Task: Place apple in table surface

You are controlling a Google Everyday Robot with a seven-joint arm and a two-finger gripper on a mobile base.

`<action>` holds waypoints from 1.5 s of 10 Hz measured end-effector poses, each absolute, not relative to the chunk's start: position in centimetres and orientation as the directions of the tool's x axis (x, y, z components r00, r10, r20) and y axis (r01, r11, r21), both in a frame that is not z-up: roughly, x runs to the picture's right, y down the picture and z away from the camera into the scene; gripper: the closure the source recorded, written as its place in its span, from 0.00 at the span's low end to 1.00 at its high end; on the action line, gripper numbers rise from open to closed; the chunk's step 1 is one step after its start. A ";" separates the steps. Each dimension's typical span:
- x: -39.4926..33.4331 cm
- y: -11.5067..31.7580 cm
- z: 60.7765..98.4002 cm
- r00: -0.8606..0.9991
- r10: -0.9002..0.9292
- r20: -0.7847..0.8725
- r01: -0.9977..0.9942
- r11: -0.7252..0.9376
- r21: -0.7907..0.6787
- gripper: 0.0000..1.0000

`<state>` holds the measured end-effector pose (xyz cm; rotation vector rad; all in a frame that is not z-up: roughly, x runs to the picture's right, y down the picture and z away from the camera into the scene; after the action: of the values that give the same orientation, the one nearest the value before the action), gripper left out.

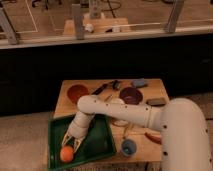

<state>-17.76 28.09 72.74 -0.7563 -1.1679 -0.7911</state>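
Note:
The apple (pixel 66 153), small and orange-red, lies in the front left corner of the green tray (pixel 101 145). My gripper (pixel 71 143) reaches down into the tray from the white arm (pixel 120 112) and holds the apple. Its two light fingers are closed on it, with their tips at the apple's top and upper right. The light tan table surface (pixel 152 89) lies behind and to the right of the tray.
On the table are an orange bowl (pixel 77 91), a dark purple bowl (pixel 130 95), a black utensil (pixel 102 89), a grey-blue object (pixel 139 83), a dark flat object (pixel 156 101) and a blue cup (pixel 129 146). A dark wall stands behind the table.

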 end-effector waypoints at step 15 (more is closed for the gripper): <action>-19.2 17.3 68.0 0.079 -0.238 0.968 0.782 0.617 0.088 0.40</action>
<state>-19.17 17.30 67.99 -0.5322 -1.2740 -0.8194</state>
